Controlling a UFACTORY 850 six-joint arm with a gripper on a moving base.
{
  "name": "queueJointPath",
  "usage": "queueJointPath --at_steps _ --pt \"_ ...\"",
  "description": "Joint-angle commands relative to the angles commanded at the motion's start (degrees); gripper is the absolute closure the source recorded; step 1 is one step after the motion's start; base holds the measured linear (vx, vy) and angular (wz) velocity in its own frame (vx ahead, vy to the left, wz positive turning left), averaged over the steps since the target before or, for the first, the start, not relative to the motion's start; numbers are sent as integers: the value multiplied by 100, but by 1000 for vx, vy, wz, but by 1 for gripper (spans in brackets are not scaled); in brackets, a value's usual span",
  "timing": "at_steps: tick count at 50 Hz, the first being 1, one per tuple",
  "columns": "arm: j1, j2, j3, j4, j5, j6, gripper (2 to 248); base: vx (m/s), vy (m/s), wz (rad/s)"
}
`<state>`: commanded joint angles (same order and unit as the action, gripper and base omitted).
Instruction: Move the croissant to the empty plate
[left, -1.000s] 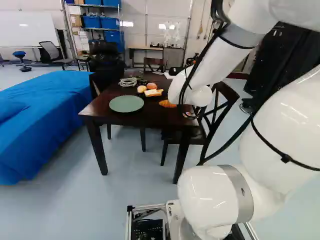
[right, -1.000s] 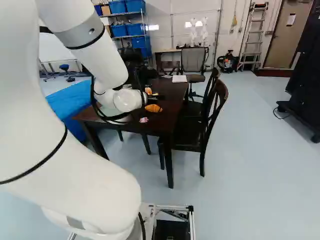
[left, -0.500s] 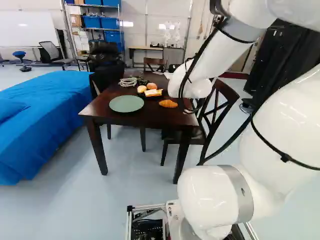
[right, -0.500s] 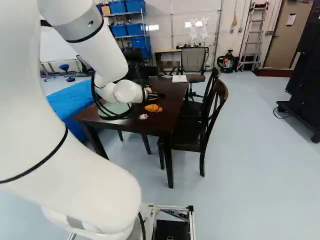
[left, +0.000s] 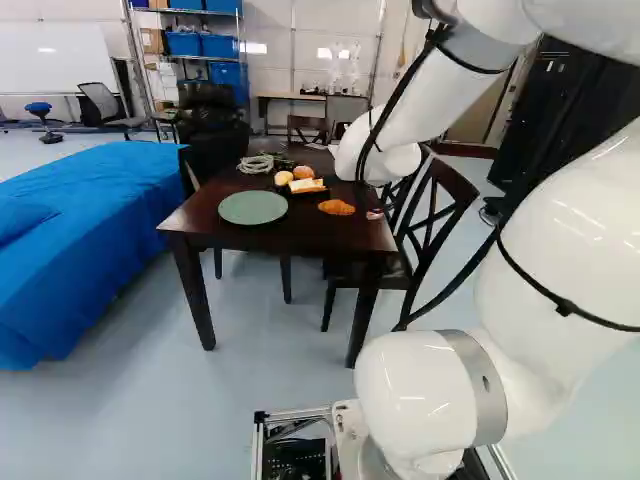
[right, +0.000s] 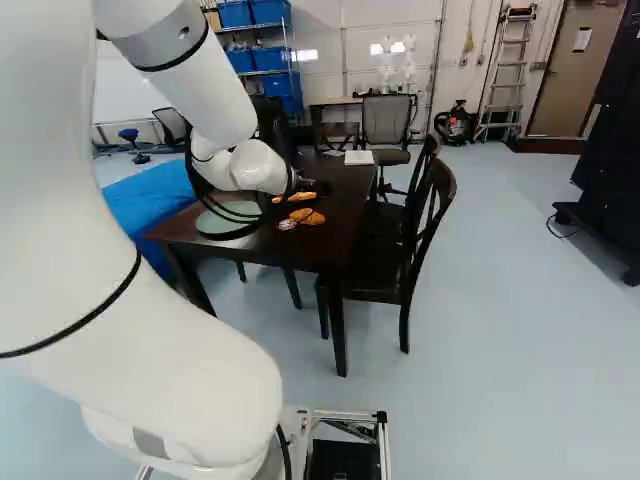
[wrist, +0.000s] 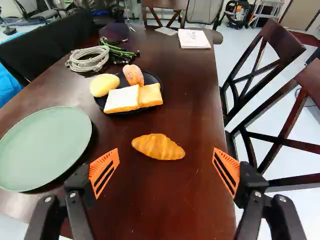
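Facing the croissant (wrist: 158, 146), the gripper (right: 311, 187) is spread wide; beside the croissant, the green plate (wrist: 45, 142) is seen; beyond the croissant, bread (wrist: 123, 99) is held by the black plate (wrist: 151, 79).

Glossy wood — dark table (wrist: 190, 185).

1) Bright, even light fills the room, and the pale floor (right: 520, 350) shines softly in both base views
2) Sharp white glare patches sit on the back wall (left: 280, 30), with a smaller spot on the whiteboard (left: 50, 65)
3) Small highlights dot the glossy arm (left: 420, 385)
4) A dark shadow hugs the rim of the plate (wrist: 45, 145)
5) The black cabinet (right: 612, 170) sinks into darkness, little detail showing
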<state>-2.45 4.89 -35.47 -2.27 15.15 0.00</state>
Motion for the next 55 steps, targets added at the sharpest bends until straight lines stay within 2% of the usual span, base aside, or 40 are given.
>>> queueJointPath --at_steps 27,55 --pt "14 -133 -504 -94 -842 0 3 0 0 0" --pt "91 -286 -1044 -740 -1562 0 3 0 0 0"
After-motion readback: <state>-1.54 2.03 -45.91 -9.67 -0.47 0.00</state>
